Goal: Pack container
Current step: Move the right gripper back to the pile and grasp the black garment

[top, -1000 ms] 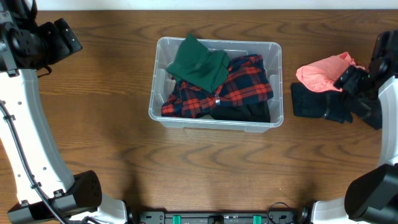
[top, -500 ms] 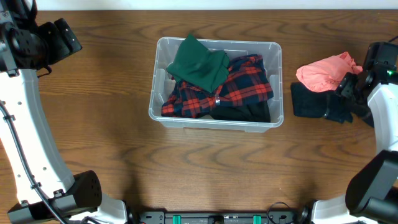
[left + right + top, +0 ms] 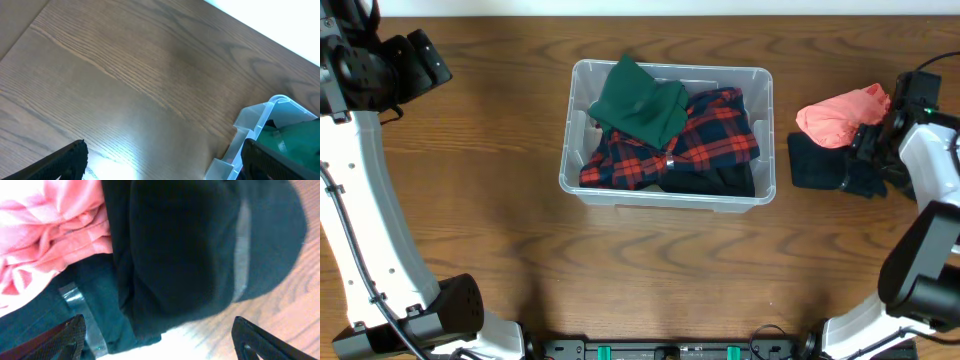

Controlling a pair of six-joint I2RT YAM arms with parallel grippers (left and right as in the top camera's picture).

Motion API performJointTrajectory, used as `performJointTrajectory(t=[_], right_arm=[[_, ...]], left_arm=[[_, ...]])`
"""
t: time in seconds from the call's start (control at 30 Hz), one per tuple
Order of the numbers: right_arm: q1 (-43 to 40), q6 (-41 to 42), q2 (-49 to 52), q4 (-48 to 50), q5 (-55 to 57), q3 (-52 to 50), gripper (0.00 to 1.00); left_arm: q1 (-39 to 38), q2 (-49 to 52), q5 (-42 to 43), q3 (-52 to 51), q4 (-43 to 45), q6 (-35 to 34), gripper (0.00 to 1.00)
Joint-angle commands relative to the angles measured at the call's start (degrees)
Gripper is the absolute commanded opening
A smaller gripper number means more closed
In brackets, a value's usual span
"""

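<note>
The container (image 3: 668, 68), a clear bin, stands mid-table and holds a green garment (image 3: 640, 100), a red plaid shirt (image 3: 715, 135) and a black piece (image 3: 715, 180). To its right a pink garment (image 3: 840, 115) lies partly on a dark garment (image 3: 820, 165). My right gripper (image 3: 876, 150) hovers open over the dark garment's right part. In the right wrist view the dark garment (image 3: 175, 245) and the pink garment (image 3: 55, 225) fill the frame above the right gripper (image 3: 160, 345), with nothing between its fingers. My left gripper (image 3: 432, 62) stays open at the far left; its own view shows that left gripper (image 3: 165, 167) over bare wood.
The left wrist view catches the container's corner (image 3: 260, 125) with green cloth (image 3: 295, 137) inside. The wooden table (image 3: 480, 200) spreads around the bin. A white edge runs along the table's back.
The right arm has turned and moved down, bringing its gripper over the dark garment beside the pink one. The left arm and the bin's contents have not moved.
</note>
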Motion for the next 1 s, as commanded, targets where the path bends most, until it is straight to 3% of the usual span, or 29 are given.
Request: performJointTrajectory(t=[0.0, 0.1, 0.2, 0.43, 0.63, 0.97], right_arm=[[0.4, -2.7, 2.5, 0.8, 1.0, -0.4, 0.91], [0.4, -2.8, 3.7, 1.4, 2.4, -0.4, 0.91], [0.4, -3.3, 4.4, 1.8, 3.7, -0.4, 0.83], [0.4, -3.3, 4.5, 2.7, 6.5, -0.4, 0.5], [0.4, -3.3, 4.5, 2.6, 7.3, -0.4, 0.01], [0.5, 2.4, 2.2, -1.3, 7.8, 1.8, 0.01]], left_arm=[[0.2, 0.2, -0.3, -0.1, 0.0, -0.3, 0.98], [0.2, 0.2, -0.3, -0.1, 0.0, -0.3, 0.98], [0.2, 0.2, -0.3, -0.1, 0.0, -0.3, 0.98], [0.2, 0.2, -0.3, -0.1, 0.0, -0.3, 0.98], [0.2, 0.2, -0.3, -0.1, 0.0, -0.3, 0.98], [0.2, 0.2, -0.3, -0.1, 0.0, -0.3, 0.98]])
